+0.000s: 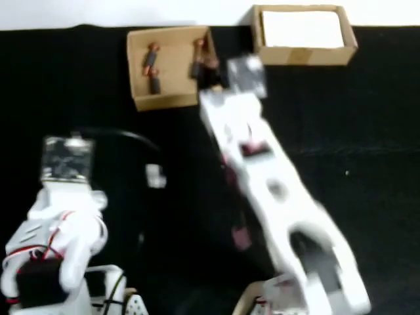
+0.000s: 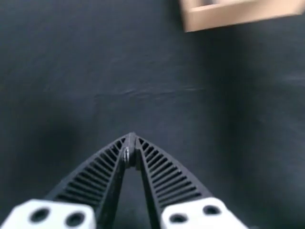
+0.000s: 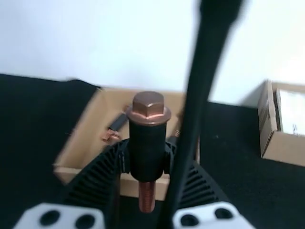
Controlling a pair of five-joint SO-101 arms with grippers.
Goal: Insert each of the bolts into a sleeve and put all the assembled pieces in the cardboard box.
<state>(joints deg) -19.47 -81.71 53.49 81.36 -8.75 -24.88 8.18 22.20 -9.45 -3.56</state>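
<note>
- The desk [image 1: 367, 131] is covered with a black, matte cloth. It takes up nearly the whole high view.
- Behind the far edge of the desk there is a plain white wall [image 1: 65, 13], along the top of the frame.
- The cardboard box [image 1: 174, 69] stands on the desk in the upper middle of the high view, a little to the left. It is open on top.
- Three assembled pieces [image 1: 152, 59] lie inside it, two on the left side and one on the right side.
- A second box [image 1: 305, 56] stands in the upper right of the frame, near the wall. Something white lies in it.
- The right claw [image 3: 147, 149] is clamped on a black sleeve [image 3: 147, 143], held upright.
- A copper bolt [image 3: 151, 107] sits in this sleeve. Its hexagonal head is above the sleeve and its thread comes out below.
- In the right wrist view the cardboard box is just behind the held piece, and a black cable [image 3: 209, 71] crosses in front.
- The left claw [image 2: 131, 140] is closed with its tips together, above bare black cloth in the lower left of the high view, well apart from both boxes.
</note>
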